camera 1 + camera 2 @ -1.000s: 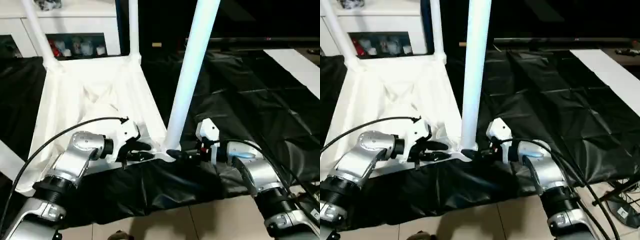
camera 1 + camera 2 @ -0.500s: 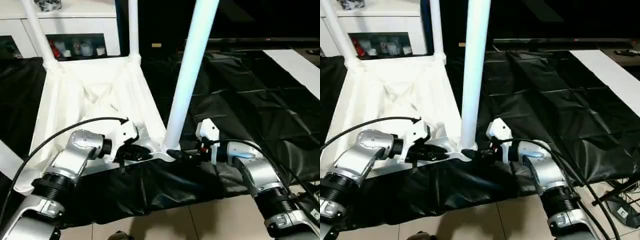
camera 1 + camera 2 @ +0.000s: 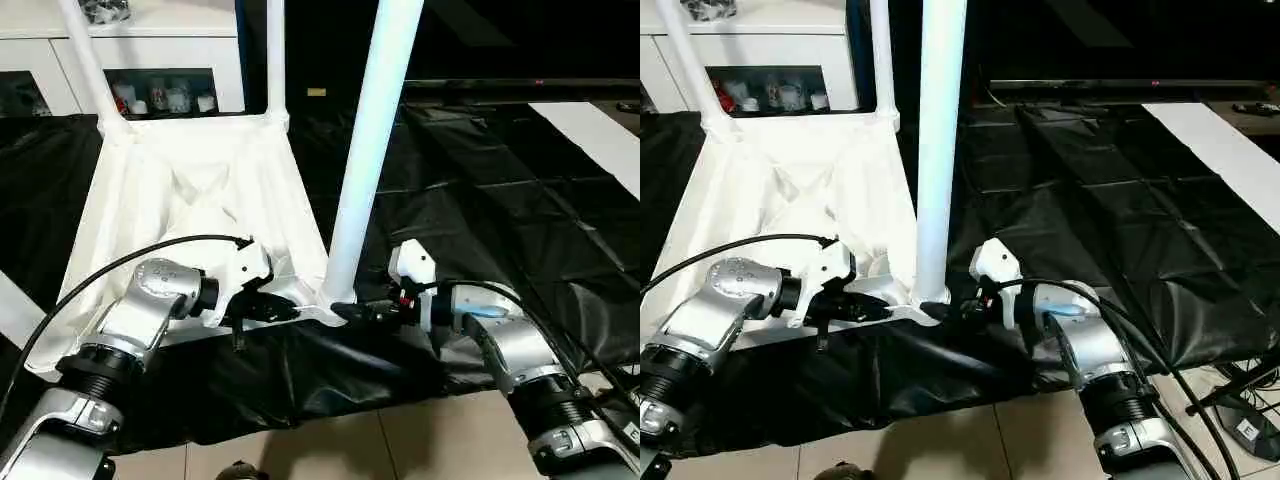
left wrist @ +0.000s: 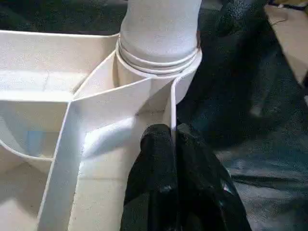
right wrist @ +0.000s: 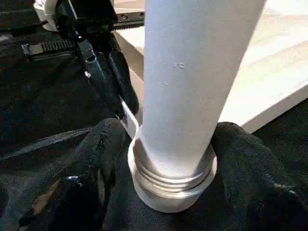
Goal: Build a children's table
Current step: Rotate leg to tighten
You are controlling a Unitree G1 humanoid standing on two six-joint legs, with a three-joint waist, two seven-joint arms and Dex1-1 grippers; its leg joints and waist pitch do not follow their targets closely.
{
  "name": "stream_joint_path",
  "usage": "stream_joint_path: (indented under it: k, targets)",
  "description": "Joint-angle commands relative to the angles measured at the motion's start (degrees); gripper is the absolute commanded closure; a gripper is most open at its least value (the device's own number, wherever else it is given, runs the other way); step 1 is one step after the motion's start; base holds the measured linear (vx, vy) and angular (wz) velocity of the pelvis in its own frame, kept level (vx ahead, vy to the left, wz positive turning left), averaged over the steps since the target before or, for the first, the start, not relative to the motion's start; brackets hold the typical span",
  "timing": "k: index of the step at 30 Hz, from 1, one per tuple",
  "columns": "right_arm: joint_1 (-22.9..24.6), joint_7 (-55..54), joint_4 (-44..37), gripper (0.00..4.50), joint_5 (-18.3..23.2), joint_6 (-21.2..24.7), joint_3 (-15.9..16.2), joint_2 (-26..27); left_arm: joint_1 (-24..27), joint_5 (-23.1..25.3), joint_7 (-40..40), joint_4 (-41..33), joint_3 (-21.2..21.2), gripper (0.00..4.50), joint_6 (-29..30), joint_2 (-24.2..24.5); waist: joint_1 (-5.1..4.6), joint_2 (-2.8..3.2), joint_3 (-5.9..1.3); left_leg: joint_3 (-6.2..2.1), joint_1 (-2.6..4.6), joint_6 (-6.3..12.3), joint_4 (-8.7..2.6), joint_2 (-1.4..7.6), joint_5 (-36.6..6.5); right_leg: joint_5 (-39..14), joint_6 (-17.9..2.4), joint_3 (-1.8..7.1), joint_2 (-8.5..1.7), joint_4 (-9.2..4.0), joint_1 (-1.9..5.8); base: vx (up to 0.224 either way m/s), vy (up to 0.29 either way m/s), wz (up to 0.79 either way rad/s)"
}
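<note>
The table top [image 3: 190, 200] lies upside down on a black sheet [image 3: 500, 200], ribs up, its long axis running away from the robot toward a white cabinet [image 3: 150, 60]. Three legs stand up from its corner sockets. The near leg [image 3: 365, 150] rises just about upright, tilted slightly to the right in the left eye view, and its upper end is cut off by the picture's top; the two far legs [image 3: 275, 60] are cut off the same way. The fourth corner (near left) is partly hidden behind the left forearm, so whether a leg stands there cannot be told.

The left gripper [image 4: 173, 144] is pinched on the top's near edge wall, one finger on each side of the thin rib, just beside the near socket [image 4: 154, 72]. The right gripper [image 5: 168, 144] is closed around the near leg's base, a finger [image 5: 101, 154] pressed on either side just above the ringed collar. Whether that collar is seated fully in the socket is hard to make out.

Compared with a second ago, both grippers keep their holds. The whole scene sits a little lower in the head views, which reads as camera movement; the leg's lean looks much the same.
</note>
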Motion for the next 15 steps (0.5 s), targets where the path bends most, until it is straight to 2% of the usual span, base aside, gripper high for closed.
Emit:
stream_joint_path:
  k: [1, 2, 4, 10, 12, 15]
  targets:
    - [-0.81, 2.09, -0.1, 0.89, 0.91, 1.21, 0.57, -1.22, 1.82, -1.71, -3.3, -1.33, -1.67, 4.5, 0.61, -0.7, 0.31, 0.62, -3.51, -1.95, 1.58, 1.21, -4.02, 3.94, -10.85, 0.14, -15.24, 2.68, -4.67, -4.06, 1.96, 0.0, 0.0, 0.0]
    - [-0.72, 2.42, -0.26, 0.73, 0.13, 0.32, 1.2, -1.73, 2.09, -1.87, -3.76, -1.94, -2.0, 4.5, 0.89, -0.72, 0.4, 0.58, -3.5, -1.9, 1.55, 1.61, -3.96, 3.97, -10.25, 1.06, -15.44, 2.66, -4.62, -3.99, 1.94, 0.0, 0.0, 0.0]
    - [-0.63, 2.19, -0.28, 0.73, -1.42, -1.5, 2.11, -2.37, 2.5, -2.08, -4.54, -2.87, -2.55, 4.5, 1.32, -0.68, 0.57, 0.67, -3.47, -1.85, 1.63, 1.69, -3.92, 3.95, -10.19, 1.07, -15.52, 2.64, -4.64, -4.05, 1.84, 0.0, 0.0, 0.0]
    - [-1.9, 1.22, 2.13, 0.73, -2.17, -3.36, 2.32, -1.31, 3.16, -2.27, -5.36, -4.14, -3.28, 4.5, 1.83, -0.71, 0.79, 0.69, -3.22, -2.03, 1.8, -0.16, -4.36, 4.03, -14.31, -5.6, -14.57, 2.82, -4.83, -4.63, 1.64, 0.0, 0.0, 0.0]
    - [-2.85, 1.17, 3.68, 0.73, -1.82, -3.49, 2.2, -0.38, 3.34, -2.11, -5.65, -4.53, -3.29, 4.5, 2.1, -0.65, 0.74, 0.71, -3.3, -2.07, 1.79, -0.35, -4.38, 4.06, -14.04, -4.83, -14.68, 2.83, -4.81, -4.52, 1.63, 0.0, 0.0, 0.0]
    - [-3.19, 1.69, 4.28, 0.98, -1.12, -3.51, 2.12, 0.03, 3.27, -1.84, -5.6, -4.47, -3.15, 4.5, 2.14, -0.63, 0.88, 0.73, -3.43, -1.98, 1.73, 0.21, -4.23, 4.02, -12.27, -1.92, -14.94, 2.77, -4.71, -4.23, 1.73, 0.0, 0.0, 0.0]
